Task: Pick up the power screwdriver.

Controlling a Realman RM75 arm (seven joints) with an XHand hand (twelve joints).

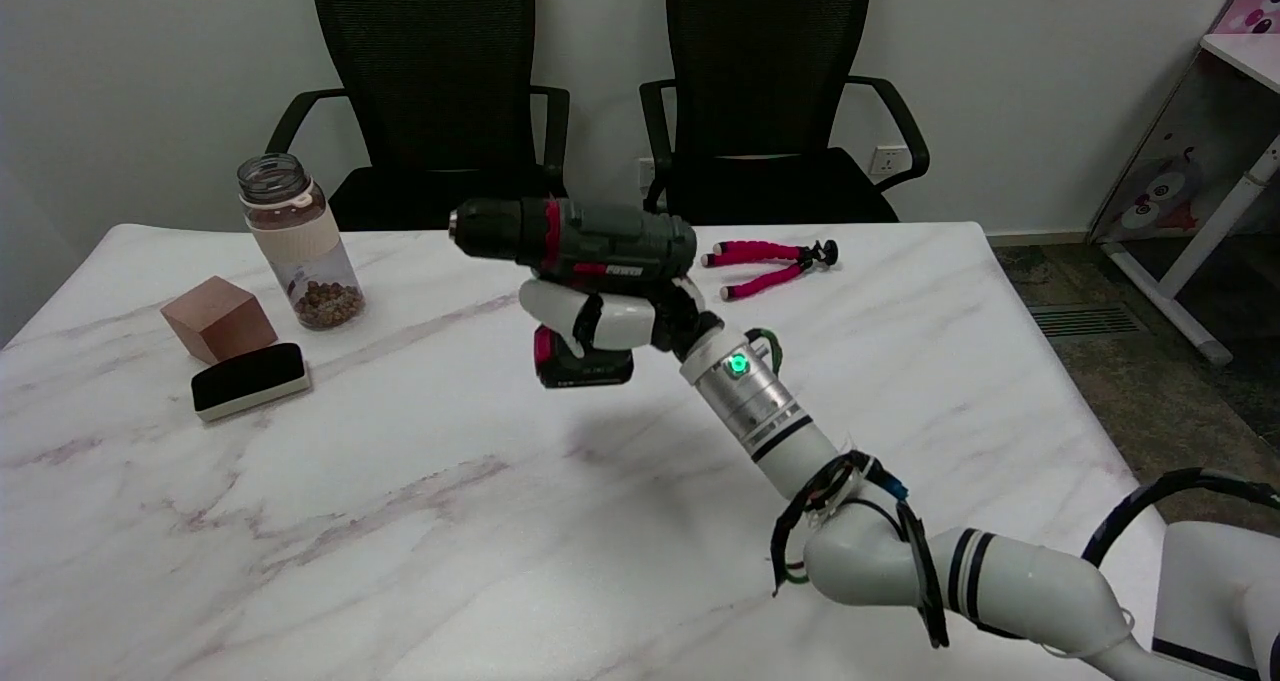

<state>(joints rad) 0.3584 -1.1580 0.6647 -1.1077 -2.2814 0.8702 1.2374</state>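
My hand (610, 319) grips the screwdriver (580, 251) by its handle, raised above the counter's (400, 521) middle; the heavy nose could tip it forward from my fingers.

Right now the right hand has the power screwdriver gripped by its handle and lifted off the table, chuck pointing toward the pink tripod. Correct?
Not quite. In the head view the right hand does grip the power screwdriver by its handle, lifted off the table, but the chuck points the other way, toward the jar on the picture's left. The pink tripod lies behind the tool's rear end.
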